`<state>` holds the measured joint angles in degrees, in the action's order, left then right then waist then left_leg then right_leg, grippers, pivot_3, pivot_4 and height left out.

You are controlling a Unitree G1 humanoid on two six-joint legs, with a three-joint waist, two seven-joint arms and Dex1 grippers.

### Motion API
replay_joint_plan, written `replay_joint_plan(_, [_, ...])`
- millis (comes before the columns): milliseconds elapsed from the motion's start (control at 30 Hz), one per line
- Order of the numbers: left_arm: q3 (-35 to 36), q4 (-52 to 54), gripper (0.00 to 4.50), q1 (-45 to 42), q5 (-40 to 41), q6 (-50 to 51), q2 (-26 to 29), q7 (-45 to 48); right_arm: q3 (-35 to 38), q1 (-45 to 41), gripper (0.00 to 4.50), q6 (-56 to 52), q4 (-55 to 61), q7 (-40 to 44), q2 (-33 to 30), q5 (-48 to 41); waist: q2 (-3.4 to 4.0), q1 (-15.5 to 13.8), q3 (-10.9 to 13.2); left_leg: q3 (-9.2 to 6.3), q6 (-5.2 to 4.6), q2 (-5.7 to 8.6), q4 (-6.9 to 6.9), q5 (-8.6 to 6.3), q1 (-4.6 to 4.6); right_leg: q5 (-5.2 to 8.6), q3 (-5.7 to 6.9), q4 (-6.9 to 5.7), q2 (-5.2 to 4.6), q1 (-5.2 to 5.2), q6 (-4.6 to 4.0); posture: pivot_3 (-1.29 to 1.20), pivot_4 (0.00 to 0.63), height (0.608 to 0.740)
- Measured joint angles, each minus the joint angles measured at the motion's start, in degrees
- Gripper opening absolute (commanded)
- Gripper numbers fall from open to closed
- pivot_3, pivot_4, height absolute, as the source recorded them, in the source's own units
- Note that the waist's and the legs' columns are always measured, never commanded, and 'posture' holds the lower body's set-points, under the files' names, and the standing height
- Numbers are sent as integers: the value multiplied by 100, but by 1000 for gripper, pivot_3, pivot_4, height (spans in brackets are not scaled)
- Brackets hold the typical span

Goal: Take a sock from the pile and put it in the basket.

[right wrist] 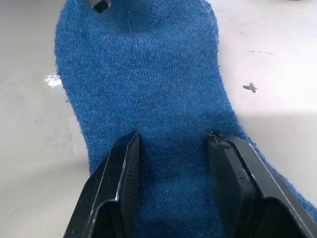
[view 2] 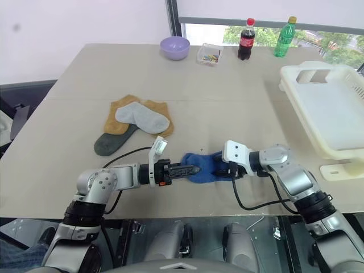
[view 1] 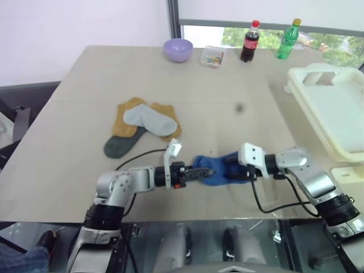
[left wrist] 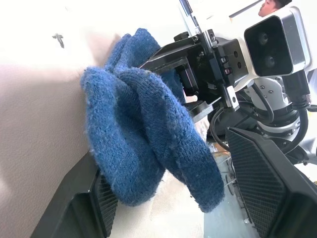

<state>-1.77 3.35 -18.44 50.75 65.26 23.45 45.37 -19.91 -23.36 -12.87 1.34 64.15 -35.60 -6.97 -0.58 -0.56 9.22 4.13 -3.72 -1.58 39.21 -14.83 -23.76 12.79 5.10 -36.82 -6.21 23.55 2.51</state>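
Near the table's (view 1: pixel 68 142) front edge lay, from left to right, the pile (view 1: pixel 142 125) further back, the left gripper (view 1: pixel 206 170) parted around one end of a blue sock (view 1: pixel 219 170), the right gripper (view 1: pixel 234 172) half-open astride its other end, and the basket (view 1: pixel 333 114) at far right.

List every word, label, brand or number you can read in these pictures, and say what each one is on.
No text can be read.
Cola bottle: its red label is too small to read.
Green bottle: its label is too small to read.
Small clear box: its coloured contents show no legible print.
Blue sock, laundry basket and lilac bowl: no print on any of them.
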Motion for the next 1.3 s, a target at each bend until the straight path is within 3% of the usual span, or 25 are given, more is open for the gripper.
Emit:
replay_joint_plan(533, [183,-171,3403,-87,-275,-469,-170,-218,-46,-62,2187,55,-76,10,46,29,0,12,0,1,-7,-9,0,-5,1,-5,2,1,3,2,-8,0,150,733])
replay_joint_plan(933, [156,55,3403,38,143,427,-114,-130,-45,-59,2187,55,-71,3,45,34,0,14,0,2,-7,-10,0,-6,1,-4,3,2,3,2,-6,0,150,733])
replay_joint_plan(1300, [850,-165,3403,-231,743,883,-967,-811,-98,-197,2187,64,-158,3,115,126,-1,31,1,3,-6,-14,0,-4,0,-5,3,2,9,2,-7,0,150,733])
